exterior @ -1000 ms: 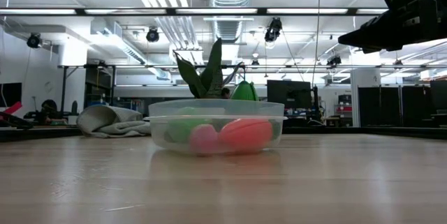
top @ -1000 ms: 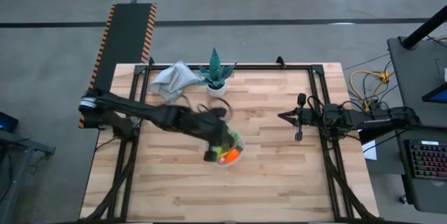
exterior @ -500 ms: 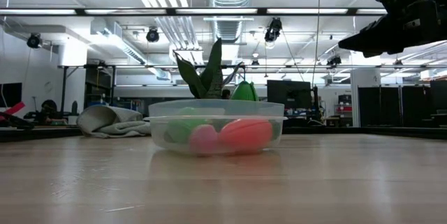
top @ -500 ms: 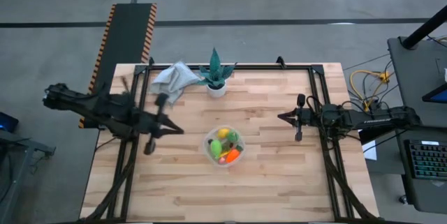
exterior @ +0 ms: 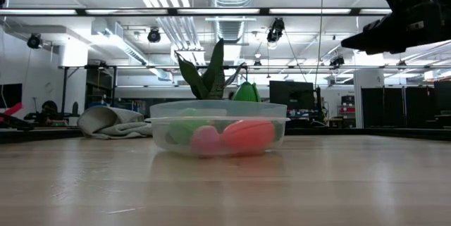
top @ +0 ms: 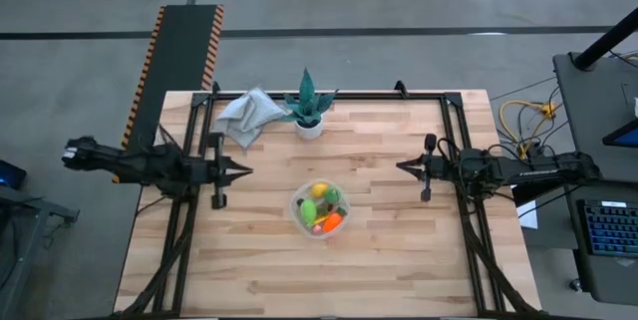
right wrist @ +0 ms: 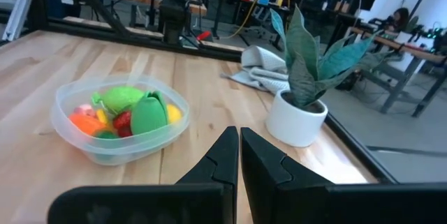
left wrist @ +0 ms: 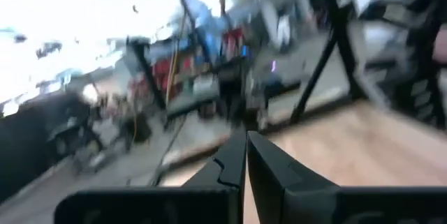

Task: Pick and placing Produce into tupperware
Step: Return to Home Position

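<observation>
Over the workbench: my left gripper (top: 244,169) is moving above the left part of the wooden table (top: 399,255), its two fingers pressed together with nothing between them, tips aimed right toward the middle. My right gripper (top: 401,167) mirrors it at rest over the right part, fingers likewise closed tight and empty, tips aimed left. Both are well apart from the tupperware (top: 298,204), which sits on the table between them, a little nearer than the line joining the two tips. The produce (top: 321,208) lies heaped inside it: a yellow piece (top: 319,190) toward the far side, an orange piece (top: 333,223) at the near right, and green pieces (top: 309,210) among them. Seen past my right gripper's fingers, a red bit shows between the greens, and the clear rim stands above most of the load. Far of the tupperware, a potted plant (top: 309,109) stands upright near the table's far edge, with a crumpled grey cloth (top: 247,114) just to its left
</observation>
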Robot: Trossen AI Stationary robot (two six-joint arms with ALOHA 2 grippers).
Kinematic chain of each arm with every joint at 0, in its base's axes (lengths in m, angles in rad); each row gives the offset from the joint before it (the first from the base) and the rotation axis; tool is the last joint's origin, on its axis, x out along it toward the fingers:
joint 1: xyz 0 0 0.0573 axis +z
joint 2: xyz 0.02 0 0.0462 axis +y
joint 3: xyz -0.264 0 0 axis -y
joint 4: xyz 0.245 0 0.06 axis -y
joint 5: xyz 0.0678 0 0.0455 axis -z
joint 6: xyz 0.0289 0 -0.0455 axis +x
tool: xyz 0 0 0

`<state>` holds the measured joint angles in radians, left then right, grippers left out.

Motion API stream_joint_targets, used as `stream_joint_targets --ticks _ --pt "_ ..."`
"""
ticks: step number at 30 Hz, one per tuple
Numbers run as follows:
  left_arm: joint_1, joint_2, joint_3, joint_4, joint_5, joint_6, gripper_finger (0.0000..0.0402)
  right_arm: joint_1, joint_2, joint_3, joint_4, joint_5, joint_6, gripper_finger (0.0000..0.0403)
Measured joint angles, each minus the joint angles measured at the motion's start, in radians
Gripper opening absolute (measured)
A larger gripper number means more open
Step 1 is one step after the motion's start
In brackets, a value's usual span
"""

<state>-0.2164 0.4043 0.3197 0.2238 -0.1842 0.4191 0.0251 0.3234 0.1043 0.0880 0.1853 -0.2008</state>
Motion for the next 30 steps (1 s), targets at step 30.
stream_joint_targets --ticks 30 --pt "0.108 -0.355 -0.285 -0.129 0.121 -0.259 0.0 -0.002 -0.001 0.0 0.107 0.046 0.025 0.0009"
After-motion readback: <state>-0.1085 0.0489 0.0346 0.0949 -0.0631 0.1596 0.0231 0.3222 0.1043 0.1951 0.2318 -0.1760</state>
